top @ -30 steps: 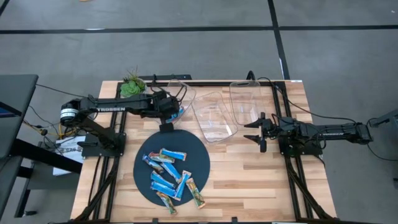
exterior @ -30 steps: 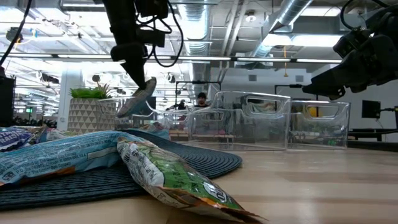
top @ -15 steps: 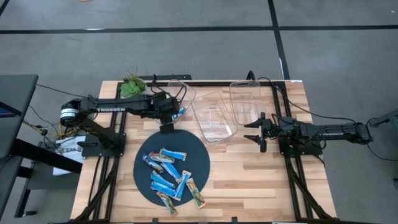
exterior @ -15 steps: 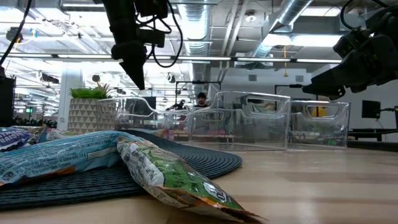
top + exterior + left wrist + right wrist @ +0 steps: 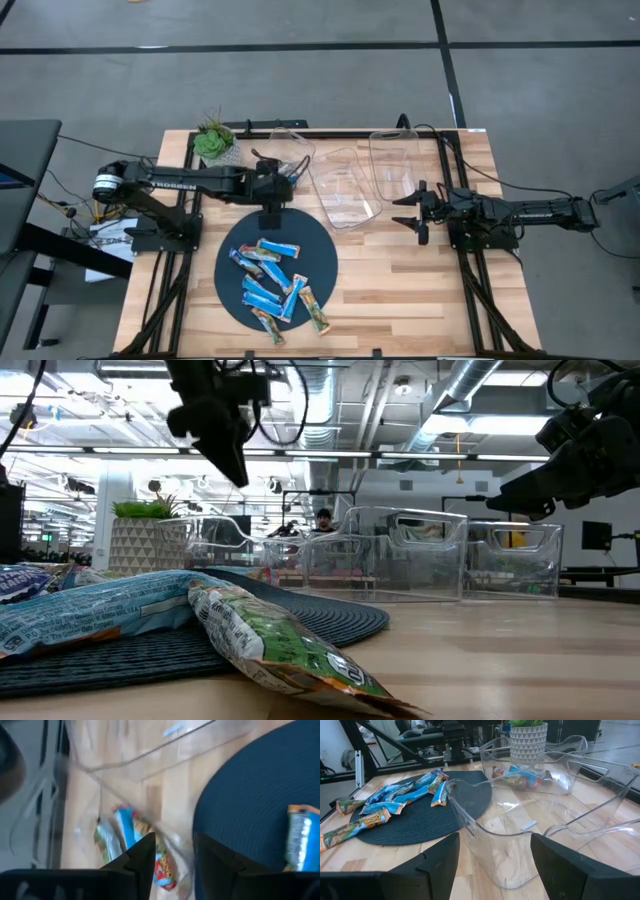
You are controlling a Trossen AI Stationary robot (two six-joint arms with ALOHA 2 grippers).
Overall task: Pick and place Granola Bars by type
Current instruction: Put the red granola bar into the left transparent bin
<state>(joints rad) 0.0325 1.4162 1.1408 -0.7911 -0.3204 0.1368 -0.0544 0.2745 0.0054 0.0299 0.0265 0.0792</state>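
Left gripper [image 5: 283, 179]: hung by the left bin's [image 5: 300, 150] edge, above the mat's [image 5: 225, 270] far rim. Fingers [image 5: 145, 857] a bit apart, nothing in them.
Right gripper [image 5: 412, 214]: waited off to the right of the bins, fingers [image 5: 440, 860] wide, empty.
Granola Bars [image 5: 272, 283]: most lay in a pile on the mat.
Bars in left bin [image 5: 517, 775]: a few, w/ blue & red wrappers.
Middle bin [image 5: 530, 845]: on the worktop [image 5: 400, 290].
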